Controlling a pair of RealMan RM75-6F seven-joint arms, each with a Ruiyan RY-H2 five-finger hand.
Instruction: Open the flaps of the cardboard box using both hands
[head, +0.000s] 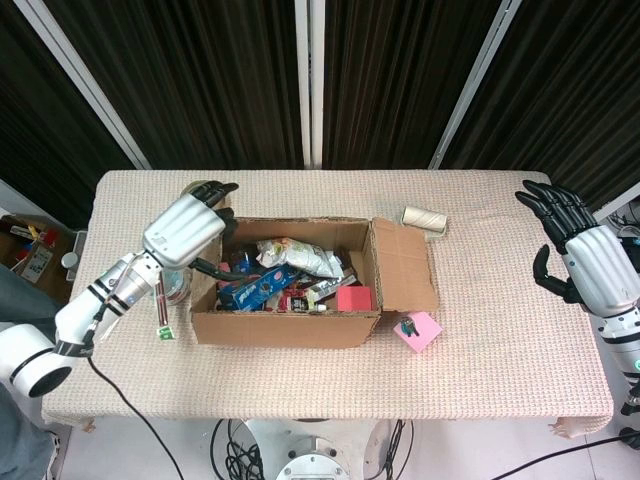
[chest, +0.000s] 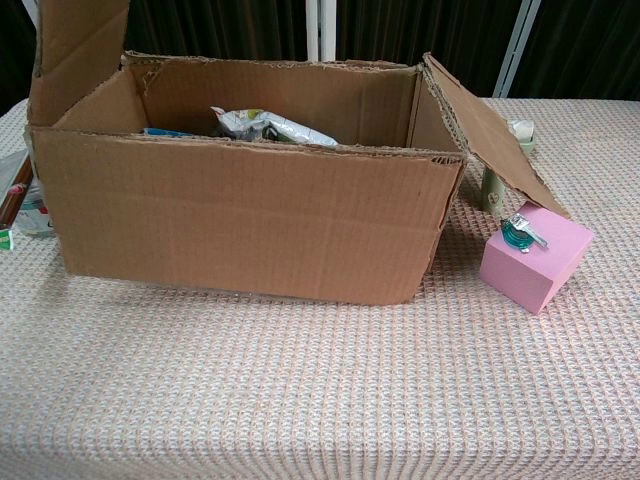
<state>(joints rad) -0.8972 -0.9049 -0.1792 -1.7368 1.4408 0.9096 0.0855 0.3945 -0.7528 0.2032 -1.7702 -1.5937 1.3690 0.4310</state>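
Note:
The cardboard box (head: 285, 328) stands mid-table with its top open, and packets (head: 300, 258) and small items show inside. My left hand (head: 185, 228) is over the box's left side and holds the left flap (chest: 75, 50), which stands upright in the chest view. Its thumb reaches down on the inner side. The flap itself is hidden under the hand in the head view. The right flap (head: 405, 265) is folded outward and slopes down. My right hand (head: 580, 258) hovers over the table's right edge, far from the box, fingers spread and holding nothing.
A pink block (head: 420, 332) with a clip on it sits under the right flap's tip. A white roll (head: 424, 218) lies behind the box on the right. A tape roll (head: 200, 190) is partly under my left hand. Chopsticks and a cup (head: 162, 300) lie left of the box.

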